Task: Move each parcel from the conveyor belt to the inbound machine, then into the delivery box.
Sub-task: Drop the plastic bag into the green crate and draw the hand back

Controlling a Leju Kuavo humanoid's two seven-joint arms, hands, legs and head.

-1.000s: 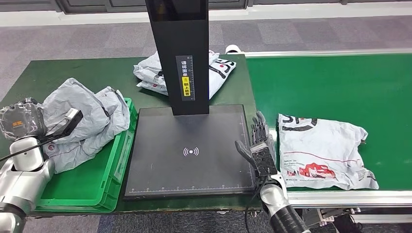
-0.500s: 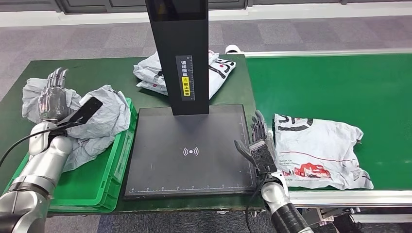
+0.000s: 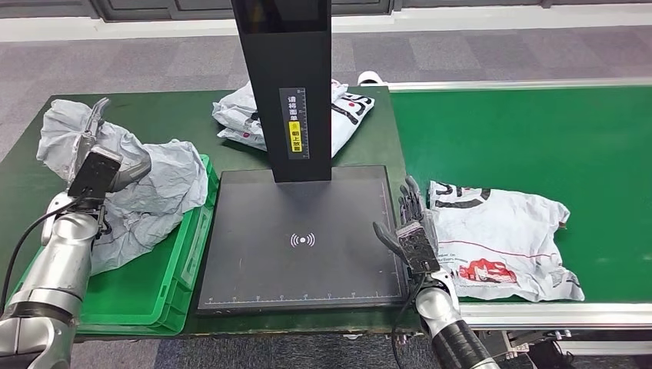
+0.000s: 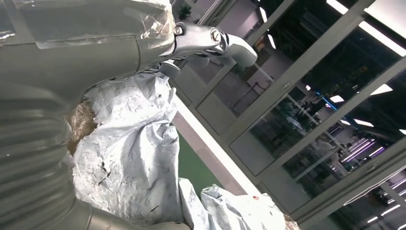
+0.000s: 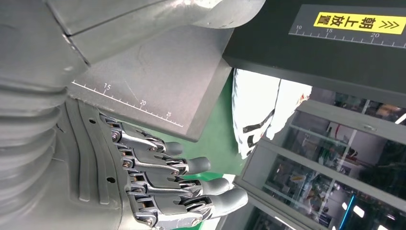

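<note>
**A:** Where do things stand, and what is each hand doing?

**B:** My left hand [image 3: 92, 157] sits in the folds of the crumpled grey plastic mailer bag [image 3: 146, 192], which is draped over the far corner of the green plastic delivery crate [image 3: 165, 296] and spills onto the dark green table [image 3: 169, 115]. That hand is open and does not grip the bag. My right hand [image 3: 411, 231] stands free with fingers apart and straight, holding nothing, at the edge of the black flat scanner platform [image 3: 300, 238]. Just beside it lies the white printed plastic parcel [image 3: 500, 242] on the bright green conveyor belt [image 3: 523, 131].

**A:** What could go wrong?

**B:** The grey bag is only partly in the crate. If I leave it here, I judge it may slump over the rim onto the table instead of settling inside.

**A:** And on the right?

**B:** The white parcel is limp and slippery-looking. A shallow grip on one edge could let it slide out or fold under as I drag it to the platform. It could also catch on the platform's raised rim, or land crumpled beneath the black upright scanner column [image 3: 283, 84] with its label hidden.
</note>
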